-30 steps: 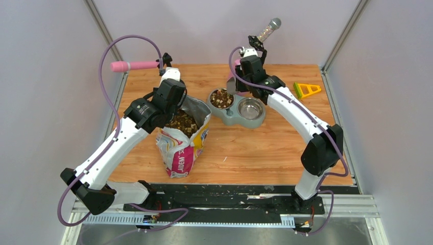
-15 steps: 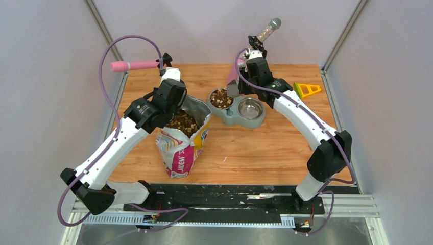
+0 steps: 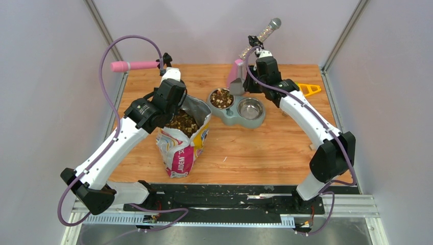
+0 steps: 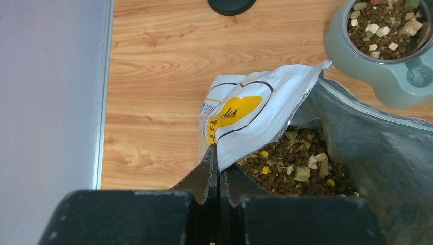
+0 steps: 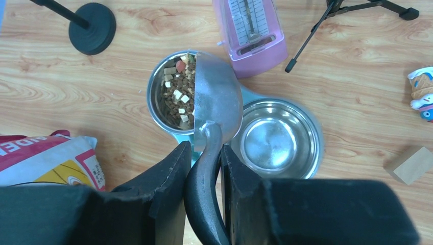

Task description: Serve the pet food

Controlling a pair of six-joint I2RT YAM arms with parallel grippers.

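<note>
Pet food fills the open printed bag (image 3: 179, 153) as a brown heap (image 4: 301, 166) (image 3: 182, 121). More pet food (image 5: 178, 94) (image 3: 221, 98) lies in the left bowl of the teal double feeder (image 3: 232, 118). The right steel bowl (image 5: 273, 138) is bare. My left gripper (image 4: 218, 153) is shut on the bag's torn white rim (image 4: 265, 112). My right gripper (image 5: 204, 148) is shut on the dark handle of a metal scoop (image 5: 218, 99). The scoop hangs tilted above the food bowl's right edge, and no food shows in it.
A pink metronome (image 5: 250, 30) stands just behind the feeder, with tripod legs (image 5: 332, 13) beside it. A black stand base (image 5: 92, 28) sits at the back left. A yellow triangle (image 3: 306, 90), a wooden block (image 5: 412, 164) and stray kibble (image 3: 224, 158) lie on the table.
My right arm has moved slightly right, keeping the scoop near the food bowl's right edge. The left arm and bag have not moved.
</note>
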